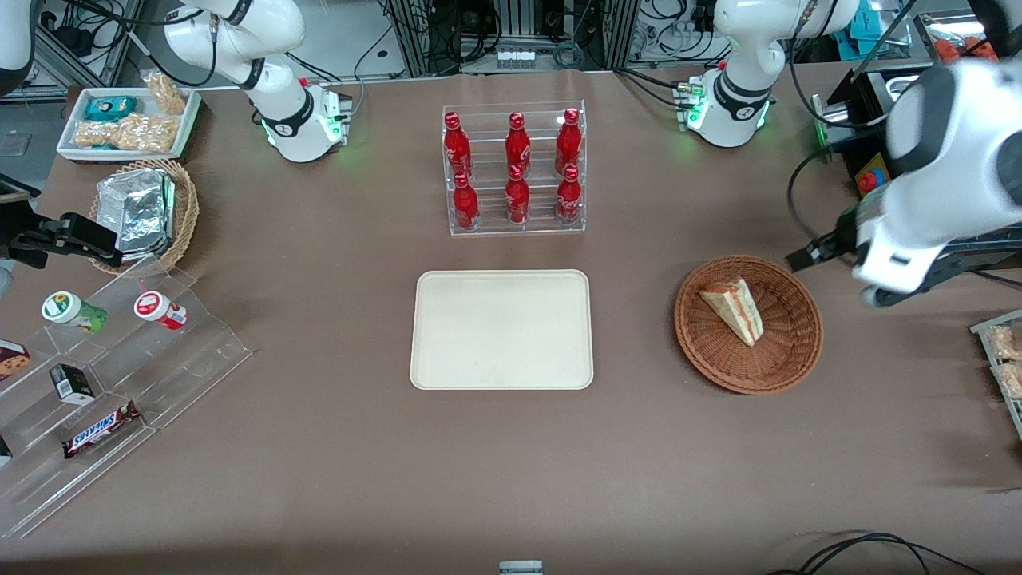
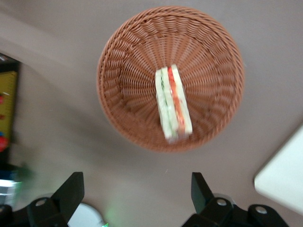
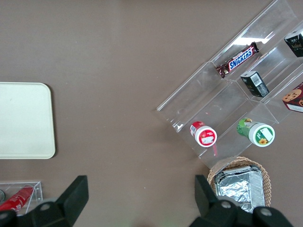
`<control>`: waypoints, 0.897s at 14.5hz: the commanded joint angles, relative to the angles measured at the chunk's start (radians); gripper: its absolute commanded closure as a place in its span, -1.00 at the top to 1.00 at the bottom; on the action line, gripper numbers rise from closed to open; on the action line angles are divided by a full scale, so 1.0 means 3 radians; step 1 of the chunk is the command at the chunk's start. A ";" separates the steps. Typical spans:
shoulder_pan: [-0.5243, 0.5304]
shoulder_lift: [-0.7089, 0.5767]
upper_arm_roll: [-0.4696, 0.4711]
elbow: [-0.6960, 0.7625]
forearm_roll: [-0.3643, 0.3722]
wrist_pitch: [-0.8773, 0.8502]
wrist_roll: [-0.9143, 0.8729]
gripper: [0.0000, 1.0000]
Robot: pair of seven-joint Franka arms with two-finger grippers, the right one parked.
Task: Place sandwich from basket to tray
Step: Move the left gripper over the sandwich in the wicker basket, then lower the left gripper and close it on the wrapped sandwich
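The sandwich [image 1: 733,308] lies on its side inside the basket [image 1: 790,355], its pale bread and orange-red and green filling layers showing along the cut edge. The basket sits on the brown worktop [image 1: 511,463] toward the working arm's end, well apart from the tray [image 1: 501,329], which lies flat and bare near the middle of the worktop. Farther from the front camera than the tray stands a clear rack of red bottles [image 1: 515,168]. The gripper [image 2: 137,189] hangs above the worktop just beside the basket's rim, not over the sandwich; its two dark fingers [image 2: 71,191] are spread wide apart and hold nothing. In the front view the white arm body and the dark fingers show above the worktop near the basket.
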 commanded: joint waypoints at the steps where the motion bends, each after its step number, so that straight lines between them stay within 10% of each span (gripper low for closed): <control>1: -0.0033 -0.0124 0.0007 -0.0541 0.0013 0.0578 -0.0588 1.00; 5: -0.0175 0.0060 0.0002 -0.0869 0.0013 0.1418 -0.1520 1.00; 13: -0.0222 0.0397 -0.0009 -0.0813 0.0049 0.1679 -0.1486 1.00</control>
